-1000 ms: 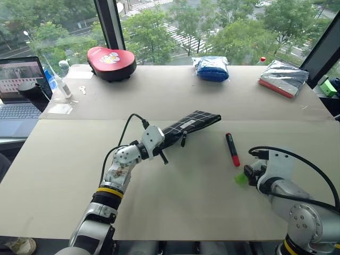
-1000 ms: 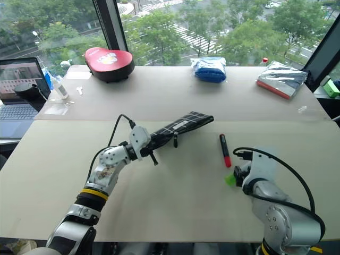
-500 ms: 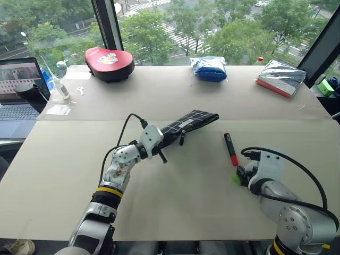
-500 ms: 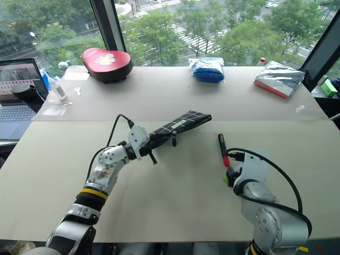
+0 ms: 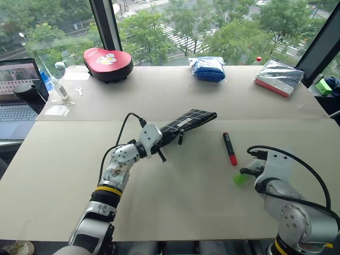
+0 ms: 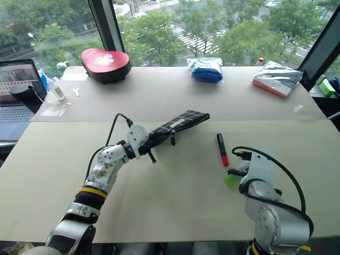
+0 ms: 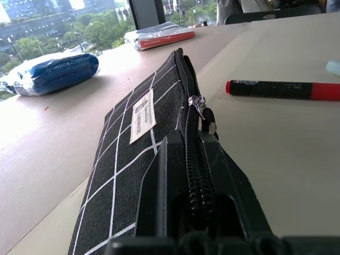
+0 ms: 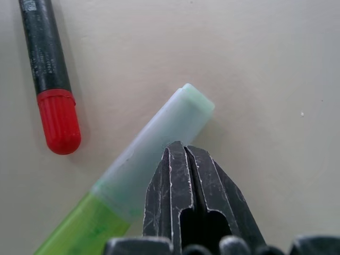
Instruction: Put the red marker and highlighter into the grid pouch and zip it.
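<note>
Two writing tools lie on the beige table [image 5: 175, 204] at right — the red marker [image 5: 230, 149], black half pointing far, and just beside its red end the highlighter [image 8: 133, 186], lime cap toward the robot. Right gripper [image 8: 181, 151] sits over the highlighter's pale body, fingers pressed together with nothing between them; the highlighter lies beside and under the tips, not pinched. Left gripper [image 7: 194, 143], near centre, is clamped on the zipper edge of the grid pouch [image 5: 187, 121], which stretches away to the far right. Far side of the table: red case [image 5: 110, 63], blue fabric bundle [image 5: 208, 68], silver packet [image 5: 281, 76]. Laptop [image 5: 17, 93] at far left.
</note>
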